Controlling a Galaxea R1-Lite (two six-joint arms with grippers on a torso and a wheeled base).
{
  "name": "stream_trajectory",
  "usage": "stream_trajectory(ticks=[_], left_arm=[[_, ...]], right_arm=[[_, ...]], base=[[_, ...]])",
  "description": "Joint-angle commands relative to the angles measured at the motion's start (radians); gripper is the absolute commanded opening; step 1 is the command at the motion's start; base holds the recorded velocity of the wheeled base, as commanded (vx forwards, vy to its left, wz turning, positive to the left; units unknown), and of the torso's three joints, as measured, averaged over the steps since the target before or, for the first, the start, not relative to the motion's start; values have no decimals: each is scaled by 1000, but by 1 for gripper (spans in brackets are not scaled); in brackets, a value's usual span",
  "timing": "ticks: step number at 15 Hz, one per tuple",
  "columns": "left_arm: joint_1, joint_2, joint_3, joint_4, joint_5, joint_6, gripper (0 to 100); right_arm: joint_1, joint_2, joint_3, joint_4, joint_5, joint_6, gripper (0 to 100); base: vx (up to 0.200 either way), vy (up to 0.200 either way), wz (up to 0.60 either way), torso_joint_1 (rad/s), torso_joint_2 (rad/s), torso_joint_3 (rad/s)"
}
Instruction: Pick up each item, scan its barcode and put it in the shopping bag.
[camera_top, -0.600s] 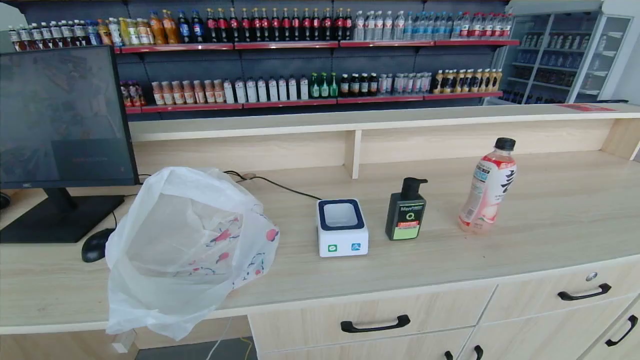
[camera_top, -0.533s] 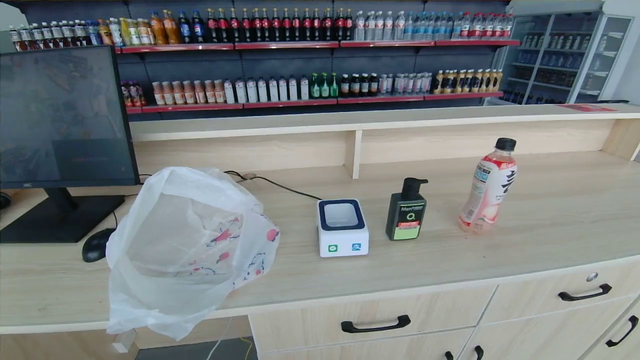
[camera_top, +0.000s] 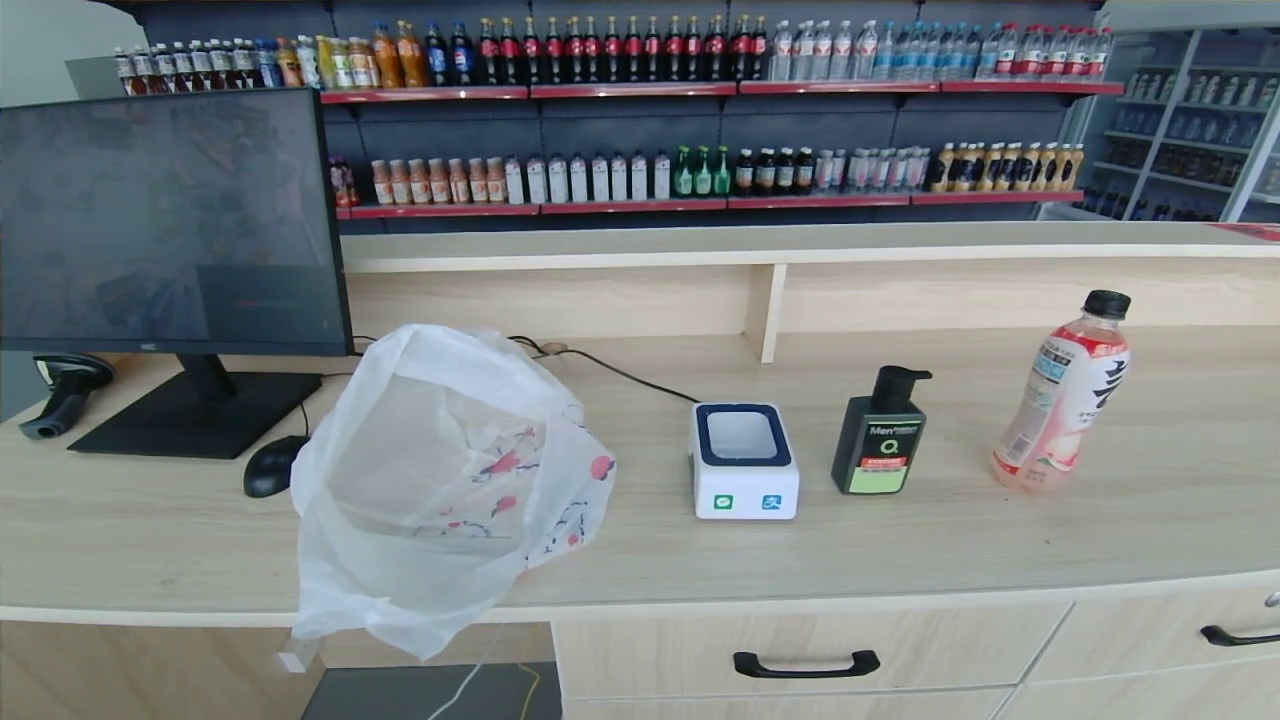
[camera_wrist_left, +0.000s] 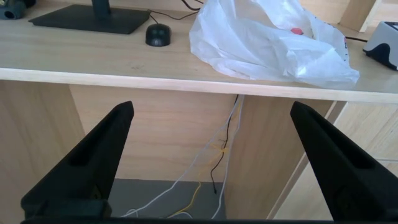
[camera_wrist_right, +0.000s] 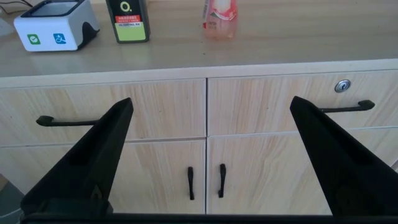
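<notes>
— Where is the shopping bag (camera_top: 440, 480)?
— On the counter (camera_top: 900, 550), overhanging its front edge, right of the mouse (camera_top: 268, 470) and monitor (camera_top: 170, 220).
— And to its right?
— The barcode scanner (camera_top: 744, 460), pump bottle (camera_top: 880, 435), then drink bottle (camera_top: 1062, 395).

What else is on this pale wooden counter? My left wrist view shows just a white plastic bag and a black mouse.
Observer: A dark green pump bottle stands beside the white box scanner.
Operator: Anything more to buy?
Observer: A pink drink bottle with a black cap, upright, further to the robot's right.
Operator: Is the other claw holding something?
Observer: No, the right gripper is open and empty, facing the pale wooden drawers.
</notes>
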Motion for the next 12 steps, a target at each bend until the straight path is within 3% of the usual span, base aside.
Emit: stream_trajectory(ticks=[1,10,12], left_arm=[[0,0,0,0,0,0,100],[0,0,0,0,0,0,100],[0,0,0,0,0,0,100]], right_arm=[[0,0,0,0,0,-3,100],[0,0,0,-3,0,-38,100],[-1,15,-82,-48,4,-47,100]], base=[[0,0,0,0,0,0],[0,0,0,0,0,0],[0,0,0,0,0,0]])
